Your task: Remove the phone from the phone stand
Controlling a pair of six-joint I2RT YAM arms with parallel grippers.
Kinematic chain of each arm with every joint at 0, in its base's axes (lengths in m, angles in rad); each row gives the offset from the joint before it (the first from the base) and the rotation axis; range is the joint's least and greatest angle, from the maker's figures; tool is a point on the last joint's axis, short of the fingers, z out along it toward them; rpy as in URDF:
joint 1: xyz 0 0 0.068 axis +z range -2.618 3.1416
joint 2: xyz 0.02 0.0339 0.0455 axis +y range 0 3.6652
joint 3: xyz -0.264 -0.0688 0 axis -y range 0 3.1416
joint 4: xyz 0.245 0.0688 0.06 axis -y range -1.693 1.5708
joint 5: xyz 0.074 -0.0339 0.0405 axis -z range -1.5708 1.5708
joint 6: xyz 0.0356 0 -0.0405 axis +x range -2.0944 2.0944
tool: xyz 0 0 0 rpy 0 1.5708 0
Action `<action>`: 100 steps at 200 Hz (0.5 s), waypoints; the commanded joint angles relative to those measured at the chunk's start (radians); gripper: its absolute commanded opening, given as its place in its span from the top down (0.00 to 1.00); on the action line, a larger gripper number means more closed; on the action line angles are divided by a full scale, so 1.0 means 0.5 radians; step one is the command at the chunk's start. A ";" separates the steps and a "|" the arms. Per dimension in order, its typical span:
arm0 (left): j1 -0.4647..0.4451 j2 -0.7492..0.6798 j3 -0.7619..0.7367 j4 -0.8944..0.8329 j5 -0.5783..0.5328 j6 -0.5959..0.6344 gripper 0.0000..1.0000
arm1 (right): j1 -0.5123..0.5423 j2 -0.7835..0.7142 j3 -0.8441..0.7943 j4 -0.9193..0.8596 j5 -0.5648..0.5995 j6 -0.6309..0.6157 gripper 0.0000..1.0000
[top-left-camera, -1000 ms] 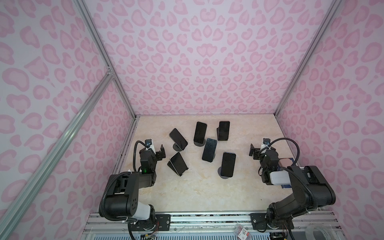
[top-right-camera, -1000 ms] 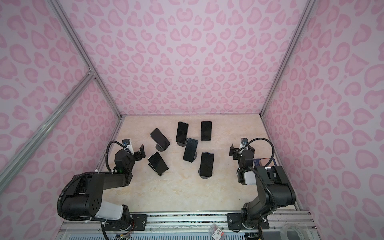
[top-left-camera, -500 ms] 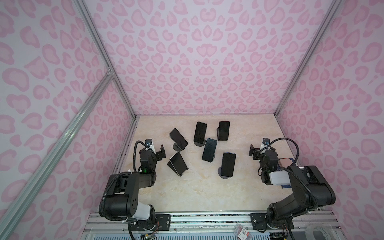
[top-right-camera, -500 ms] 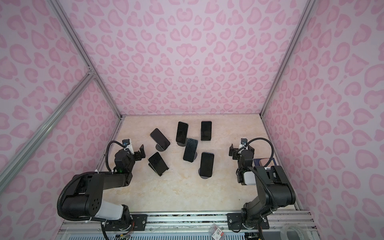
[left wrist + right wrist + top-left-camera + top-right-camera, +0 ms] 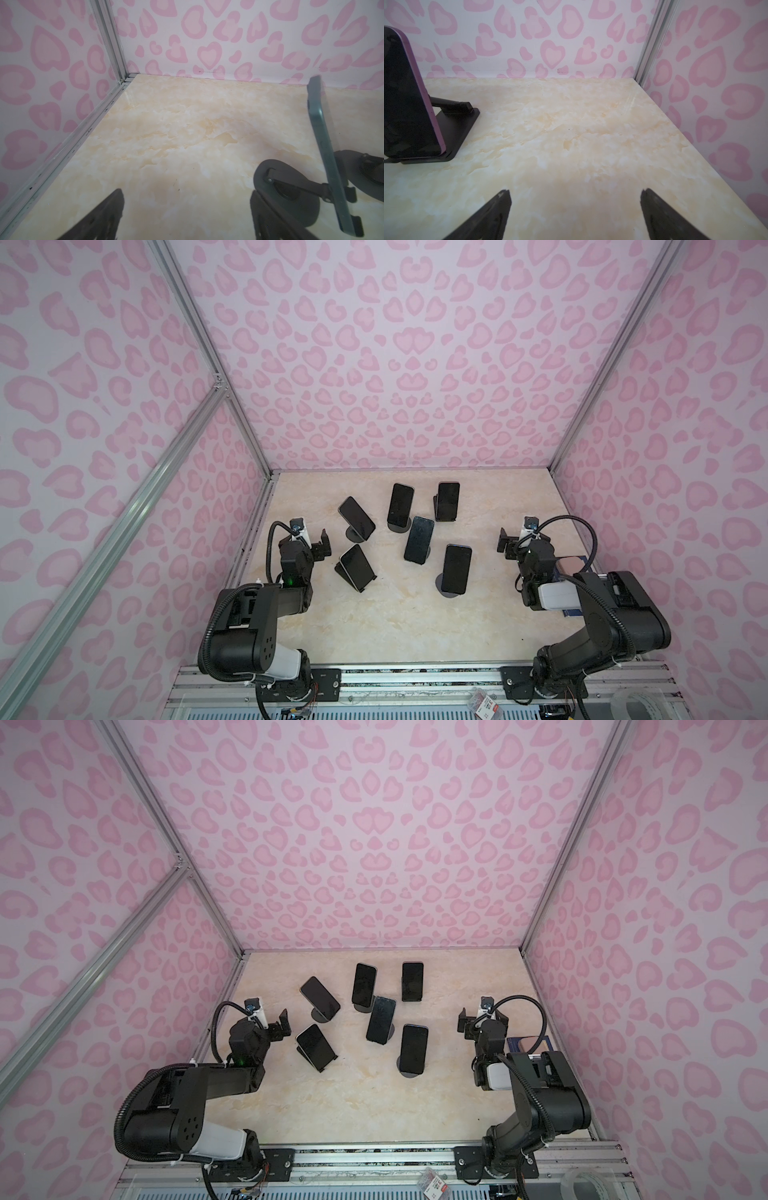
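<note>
Wide open on both sides, nothing lifted yet.
The left gripper (image 5: 321, 542) hovers at the left side of the table (image 5: 374, 614), jaws spread wide and holding nothing, close to the near-left phone (image 5: 356, 567), which leans on its stand (image 5: 340, 571). The right gripper (image 5: 506, 540) hangs at the right side, jaws just as wide, holding nothing, well apart from the phones (image 5: 419, 540). Six of them cluster mid-table, centre to far, each propped up, none touched.
</note>
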 commanded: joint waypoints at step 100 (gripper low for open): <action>0.002 -0.002 0.001 0.046 0.017 0.004 0.02 | -0.047 0.006 0.012 -0.006 -0.043 0.027 0.00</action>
